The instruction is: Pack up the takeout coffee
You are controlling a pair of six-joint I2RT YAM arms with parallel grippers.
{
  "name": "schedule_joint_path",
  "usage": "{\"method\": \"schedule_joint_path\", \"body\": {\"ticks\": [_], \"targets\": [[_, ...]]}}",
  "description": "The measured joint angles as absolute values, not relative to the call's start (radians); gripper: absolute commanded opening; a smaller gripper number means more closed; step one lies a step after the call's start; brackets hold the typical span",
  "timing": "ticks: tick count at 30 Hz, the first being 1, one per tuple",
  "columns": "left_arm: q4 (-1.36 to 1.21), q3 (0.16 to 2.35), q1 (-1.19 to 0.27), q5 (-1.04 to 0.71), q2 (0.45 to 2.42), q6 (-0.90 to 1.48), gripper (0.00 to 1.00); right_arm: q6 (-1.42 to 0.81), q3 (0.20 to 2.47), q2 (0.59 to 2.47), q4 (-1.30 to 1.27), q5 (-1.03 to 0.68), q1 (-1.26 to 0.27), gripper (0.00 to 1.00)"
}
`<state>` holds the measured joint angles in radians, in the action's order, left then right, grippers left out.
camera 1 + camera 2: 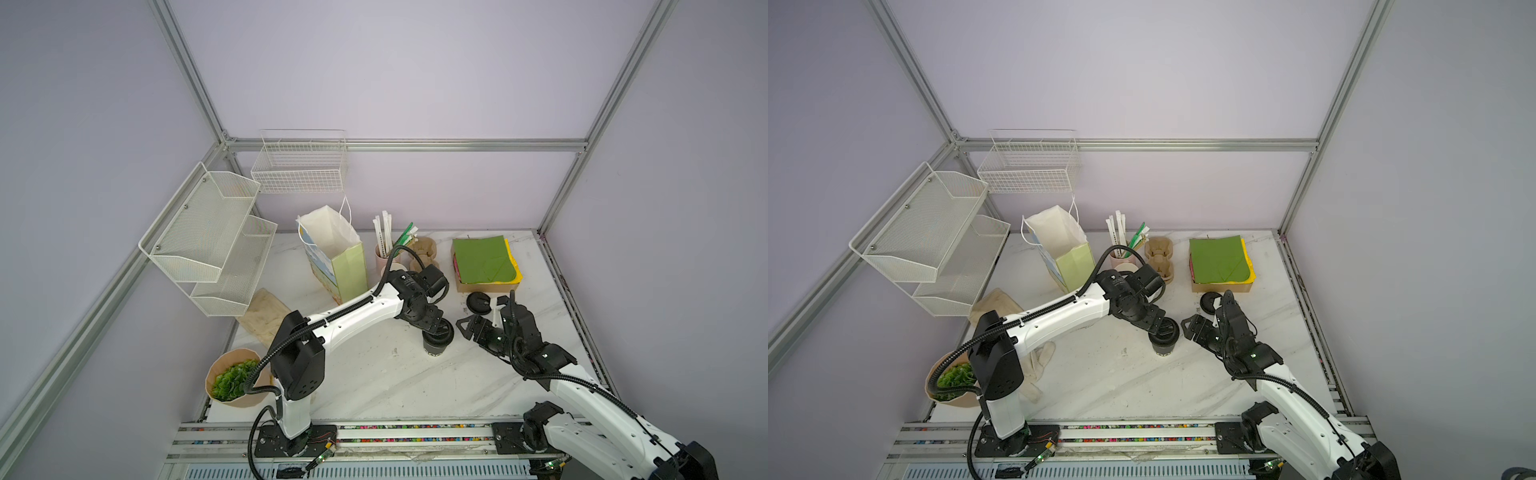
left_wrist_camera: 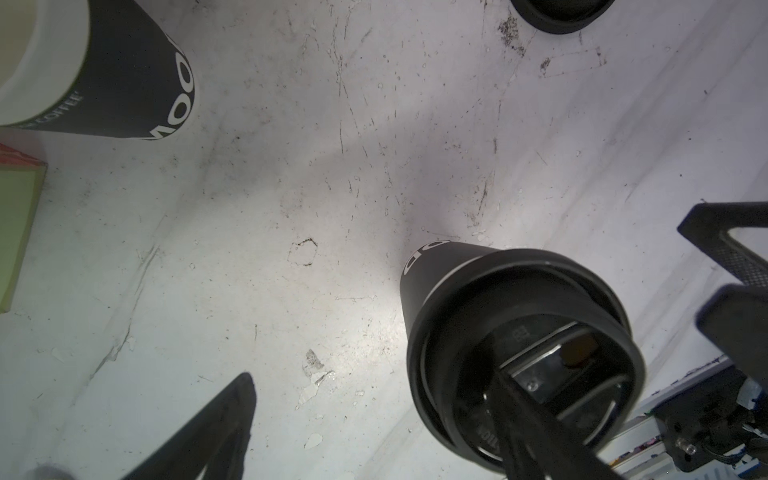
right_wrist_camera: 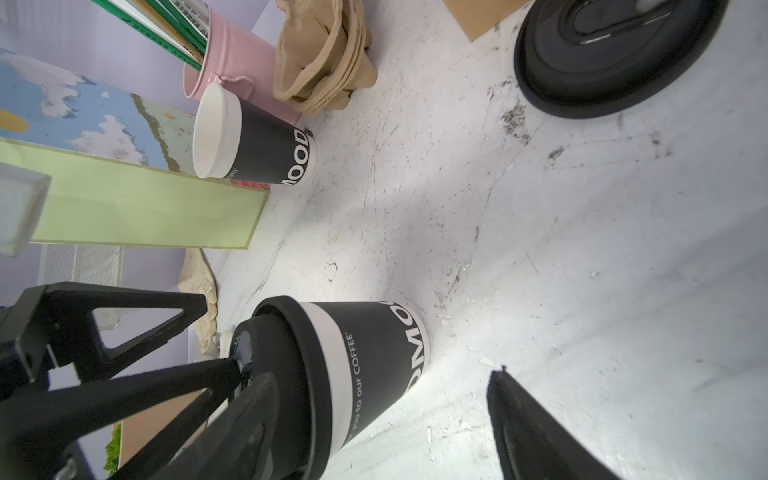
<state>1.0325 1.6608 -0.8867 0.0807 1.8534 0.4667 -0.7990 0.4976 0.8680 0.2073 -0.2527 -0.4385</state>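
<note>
At the middle of the white marbled bench (image 1: 374, 386) stands the takeout coffee (image 1: 435, 348), a small black paper cup with white lettering and a round black plastic lid, upright. The left gripper (image 1: 433, 327) hangs over it with its jaws spread wide and clamped on nothing. In the left wrist view one black finger (image 2: 515, 419) rests on the lid's top, while its partner reaches out over bare bench beside the cup. The right gripper (image 1: 484, 313) sits just to the right of the cup, also spread wide and empty; whether its nearer finger touches the lid cannot be told. A loose round black plastic lid (image 1: 480, 303) lies behind the right gripper.
</note>
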Motion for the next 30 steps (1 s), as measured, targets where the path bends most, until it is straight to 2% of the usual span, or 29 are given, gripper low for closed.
{"method": "schedule_joint_path", "body": {"ticks": [30], "targets": [[1.002,1.637,-0.898,0.072,1.851,0.471,0.87,-0.811,0.368,0.949,-0.052,-0.32,-0.43,0.8]]}}
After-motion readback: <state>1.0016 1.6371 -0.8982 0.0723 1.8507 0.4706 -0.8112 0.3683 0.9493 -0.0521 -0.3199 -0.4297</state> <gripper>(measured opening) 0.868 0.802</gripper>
